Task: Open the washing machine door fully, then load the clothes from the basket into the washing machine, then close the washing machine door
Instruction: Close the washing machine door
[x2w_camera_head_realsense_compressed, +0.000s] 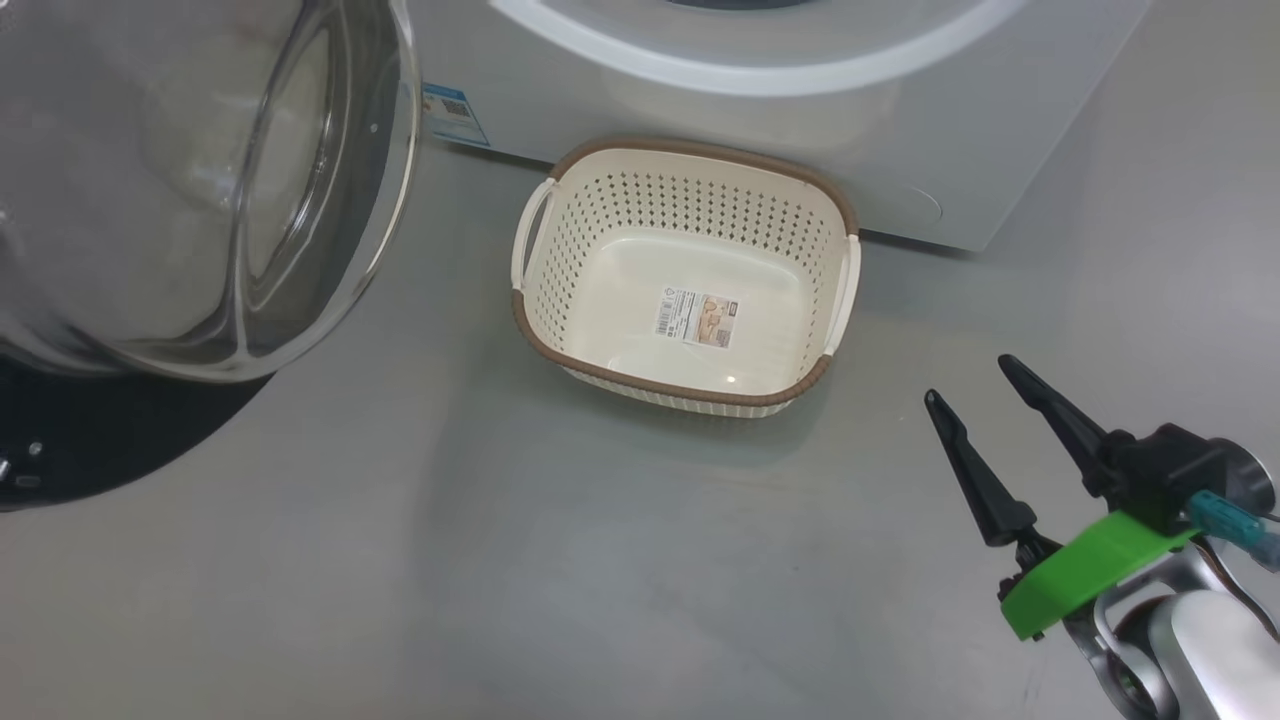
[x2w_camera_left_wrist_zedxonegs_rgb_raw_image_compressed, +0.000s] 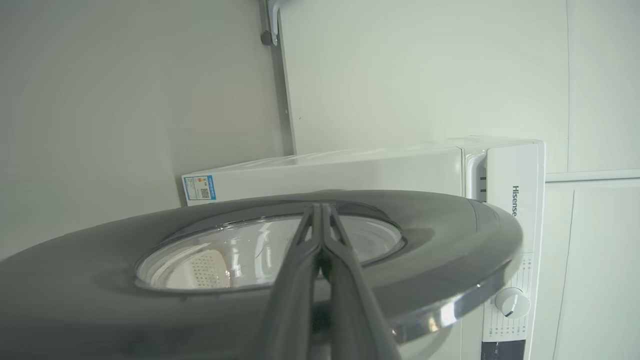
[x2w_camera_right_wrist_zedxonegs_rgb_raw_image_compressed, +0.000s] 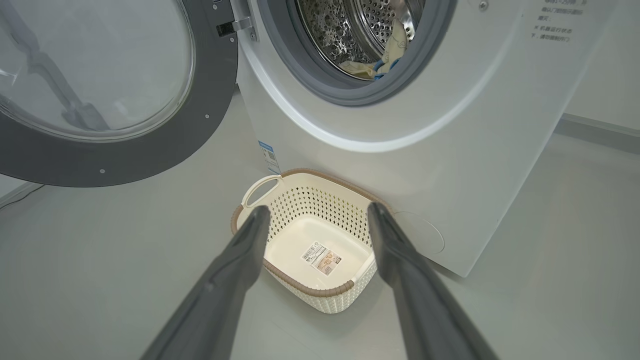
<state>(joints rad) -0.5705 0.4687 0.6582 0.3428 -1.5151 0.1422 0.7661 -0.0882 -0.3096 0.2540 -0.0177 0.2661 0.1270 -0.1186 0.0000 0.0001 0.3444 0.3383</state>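
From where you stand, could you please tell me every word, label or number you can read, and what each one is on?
"Hisense": on the control panel of the washer.
Blue label, low on the washer: a QR code shows, but its text is too small to read.
Sticker on the floor of the basket: too small to read.
Grey print on the washer front: too blurred to read.
Marks around the dial: too small to read.
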